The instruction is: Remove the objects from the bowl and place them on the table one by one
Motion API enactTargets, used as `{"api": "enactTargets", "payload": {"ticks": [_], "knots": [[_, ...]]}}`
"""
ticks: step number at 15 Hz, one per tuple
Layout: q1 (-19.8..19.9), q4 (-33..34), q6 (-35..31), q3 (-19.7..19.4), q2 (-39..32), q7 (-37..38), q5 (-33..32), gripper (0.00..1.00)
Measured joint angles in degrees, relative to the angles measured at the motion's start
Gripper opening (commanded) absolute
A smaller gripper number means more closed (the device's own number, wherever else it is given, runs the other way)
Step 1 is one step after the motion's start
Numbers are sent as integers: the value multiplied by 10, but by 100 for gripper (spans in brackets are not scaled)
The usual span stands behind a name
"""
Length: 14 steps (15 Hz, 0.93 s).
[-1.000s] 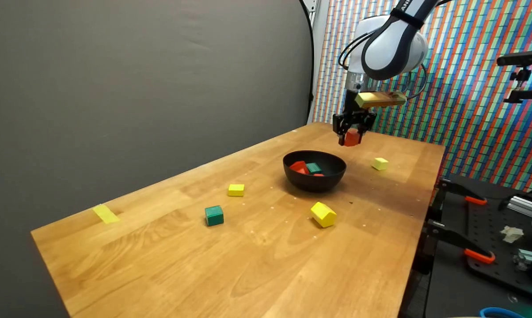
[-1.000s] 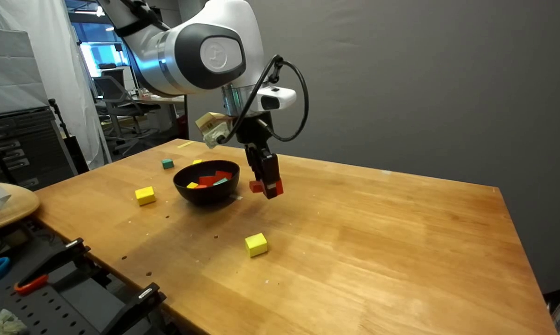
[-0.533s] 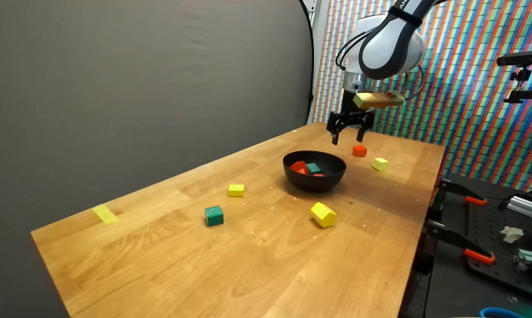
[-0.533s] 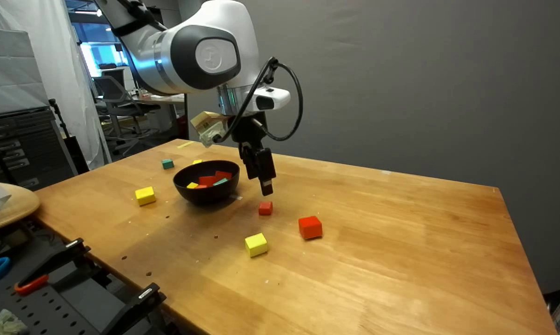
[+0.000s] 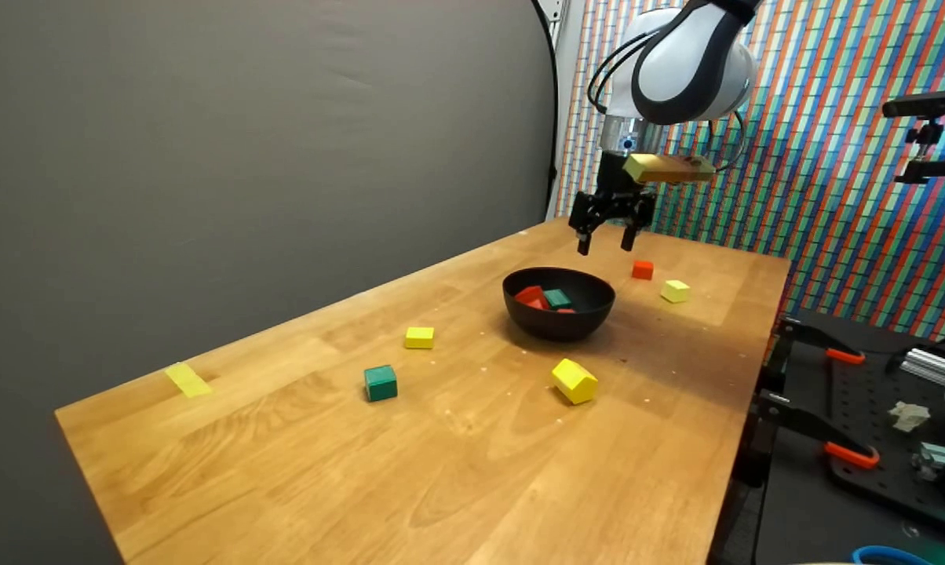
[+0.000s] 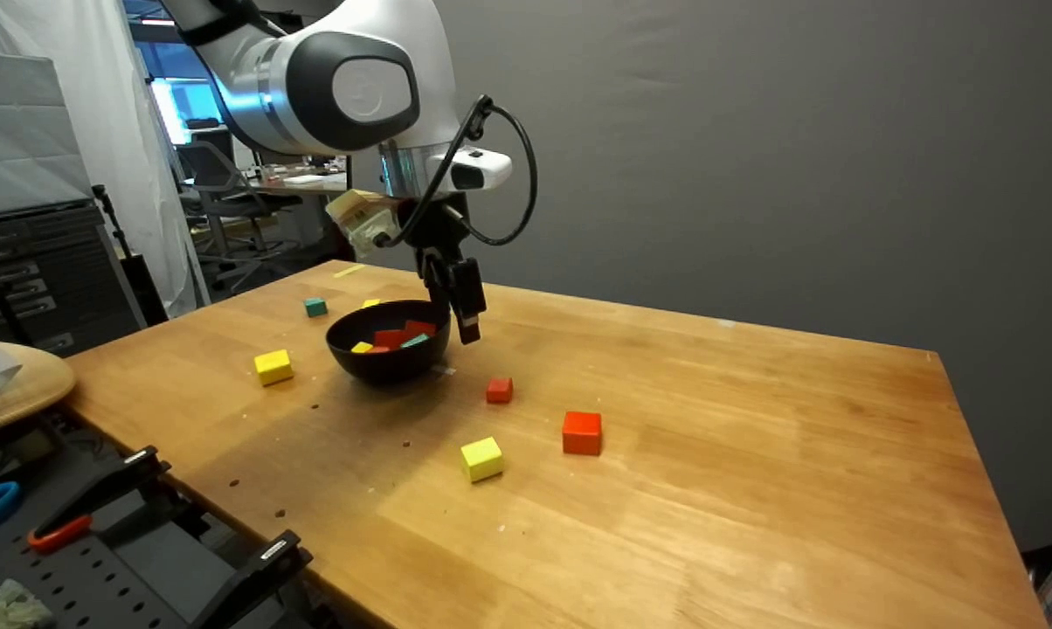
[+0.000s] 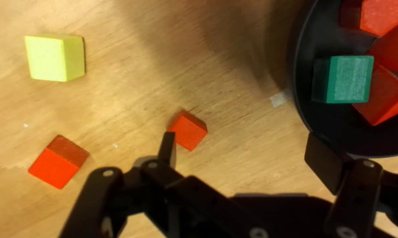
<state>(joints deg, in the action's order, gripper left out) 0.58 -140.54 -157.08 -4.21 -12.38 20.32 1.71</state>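
Jaws parted wide, the gripper hangs near the bowl. The bowl holds red blocks, a green block and a yellow block; around it on the table sit two other reds, three other yellows, another green.

Both exterior views: flat yellow tape strip, dark-grey sheet backdrop. In an exterior view: multicoloured grid-patterned wall covering, two black orange-ended clamps, dark perforated plate. In an exterior view: white hanging curtain, dark office chair.
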Motion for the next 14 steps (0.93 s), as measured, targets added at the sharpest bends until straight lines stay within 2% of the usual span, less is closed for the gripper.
{"api": "enactTargets", "payload": {"ticks": [4,8,14], "knots": [[-36,37,-5,16,0,25,0,100],[-79,96,46,36,-27,82,1,100],[-80,99,53,34,-46,81,1,100]]}}
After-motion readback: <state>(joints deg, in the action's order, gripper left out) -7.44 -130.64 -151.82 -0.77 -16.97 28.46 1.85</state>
